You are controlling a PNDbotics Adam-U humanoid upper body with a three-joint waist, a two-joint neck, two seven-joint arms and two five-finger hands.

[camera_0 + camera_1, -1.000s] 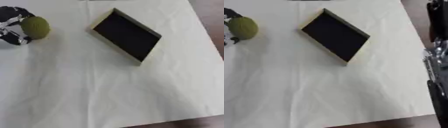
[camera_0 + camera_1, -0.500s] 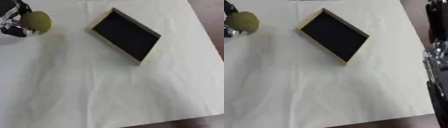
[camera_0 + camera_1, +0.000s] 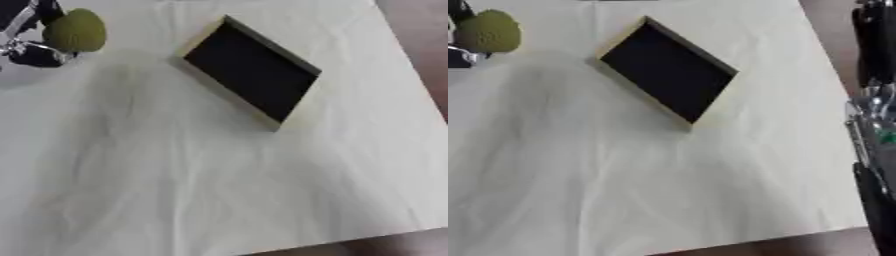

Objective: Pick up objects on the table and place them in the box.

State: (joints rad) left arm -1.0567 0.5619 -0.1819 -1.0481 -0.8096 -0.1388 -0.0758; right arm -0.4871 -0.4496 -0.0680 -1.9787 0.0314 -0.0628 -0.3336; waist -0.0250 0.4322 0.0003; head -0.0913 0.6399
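- The round, dull olive-green, fuzzy-looking fruit-like object (image 3: pixel 75 31) sits at the upper left of the left eye view, carried in the left hand (image 3: pixel 31 42), whose black and silver fingers curl round its left and lower side. It looks lifted clear of the cloth, judging by the soft shadow under it, likely so it can travel over the box wall.
- The shallow rectangular box with pale tan walls and a black inside (image 3: pixel 251 71) lies well apart to the right of the object, turned at an angle on the table, its open face up and nothing visible in it.
- The table under a cream cloth (image 3: pixel 219 190) shows only wrinkles elsewhere.
- The right hand (image 3: pixel 877 120) hangs along the right edge of the right eye view, away from the work; I cannot tell how its fingers are set.
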